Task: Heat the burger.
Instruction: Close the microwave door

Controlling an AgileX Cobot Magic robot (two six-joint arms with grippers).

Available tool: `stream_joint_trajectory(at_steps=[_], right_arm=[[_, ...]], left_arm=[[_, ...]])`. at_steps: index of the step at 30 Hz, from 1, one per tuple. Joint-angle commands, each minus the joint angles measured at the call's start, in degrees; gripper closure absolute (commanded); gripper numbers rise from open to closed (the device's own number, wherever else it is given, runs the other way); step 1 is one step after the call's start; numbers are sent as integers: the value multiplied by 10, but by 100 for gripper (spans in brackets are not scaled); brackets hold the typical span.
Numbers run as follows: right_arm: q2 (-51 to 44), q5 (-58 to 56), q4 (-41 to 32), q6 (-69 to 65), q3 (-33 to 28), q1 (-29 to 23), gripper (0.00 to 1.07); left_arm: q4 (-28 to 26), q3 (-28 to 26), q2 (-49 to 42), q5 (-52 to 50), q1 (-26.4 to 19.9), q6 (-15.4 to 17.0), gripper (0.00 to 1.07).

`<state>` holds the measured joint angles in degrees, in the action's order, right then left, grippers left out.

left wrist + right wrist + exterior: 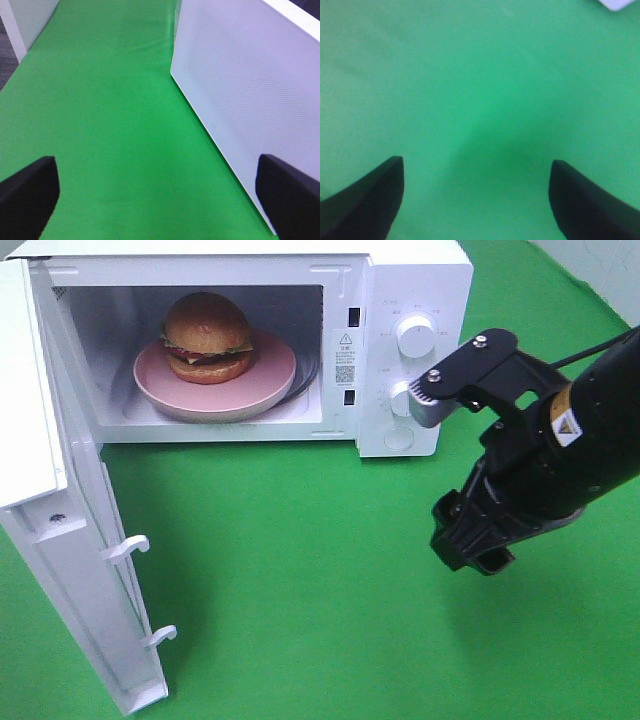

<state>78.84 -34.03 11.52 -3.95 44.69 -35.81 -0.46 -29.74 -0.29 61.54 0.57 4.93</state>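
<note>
The burger (207,336), with a glossy brown bun, sits on a pink plate (272,373) inside the open microwave (400,280). My right gripper (478,552) hangs over the green cloth in front of the microwave's control panel, well right of the cavity. In the right wrist view this gripper (477,200) is open, with only cloth between its fingers (365,200). My left gripper (157,200) is open too, empty, low over the cloth beside the outer face of the microwave door (250,85). The left arm does not show in the exterior view.
The microwave door (60,540) stands swung wide open at the left, its latch hooks (128,546) pointing into the work area. Two white knobs (415,335) are on the panel. A white corner (617,4) shows at the edge of the right wrist view.
</note>
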Motion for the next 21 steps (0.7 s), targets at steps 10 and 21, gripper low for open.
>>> stream_joint_trajectory(at_steps=[10,21], right_arm=[[-150,-201,-16,-11,-2,103,31],[-284,-276,-19,-11,-2,103,31]], left_arm=[[-1,2,-3,-4,-2,-1,7],[-1,2,-3,-4,-2,-1,7]])
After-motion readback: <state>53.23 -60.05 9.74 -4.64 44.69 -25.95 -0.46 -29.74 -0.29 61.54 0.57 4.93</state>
